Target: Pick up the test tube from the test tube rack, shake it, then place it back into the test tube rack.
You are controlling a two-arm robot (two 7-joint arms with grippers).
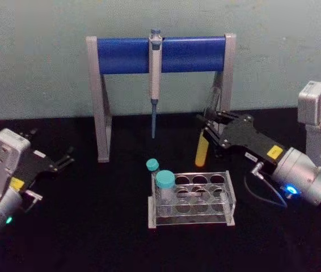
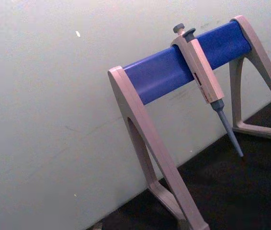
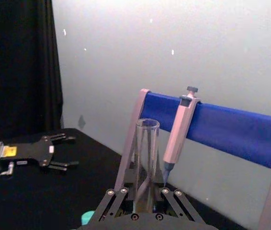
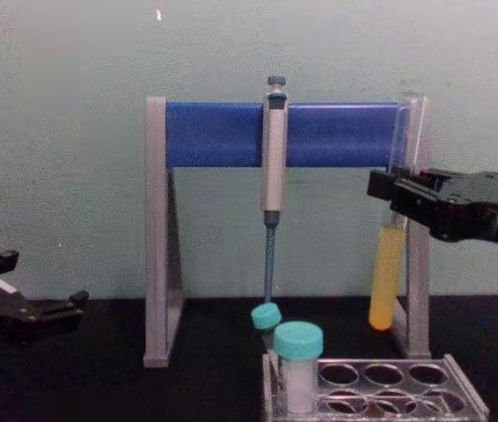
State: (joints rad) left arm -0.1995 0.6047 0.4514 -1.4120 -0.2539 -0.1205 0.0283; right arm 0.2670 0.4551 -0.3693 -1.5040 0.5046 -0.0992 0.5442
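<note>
My right gripper [image 1: 207, 131] is clamped on the test tube [image 1: 202, 152], mid-right of the head view. Tube's near upright, yellow liq. in its lower part, hanging clear above & behind the test tube rack [image 1: 229, 198]. Rack's at bottom centre w/ two teal-capped vials [image 1: 164, 180] at its left end. My left gripper [image 1: 67, 159] rests lower left, fingers apart, holding nothing.

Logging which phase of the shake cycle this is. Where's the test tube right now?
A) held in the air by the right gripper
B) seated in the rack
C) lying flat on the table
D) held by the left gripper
A: the right gripper is shut on the test tube, whose yellow end hangs free, out of the rack. The left gripper rests open at the table's left side.
</note>
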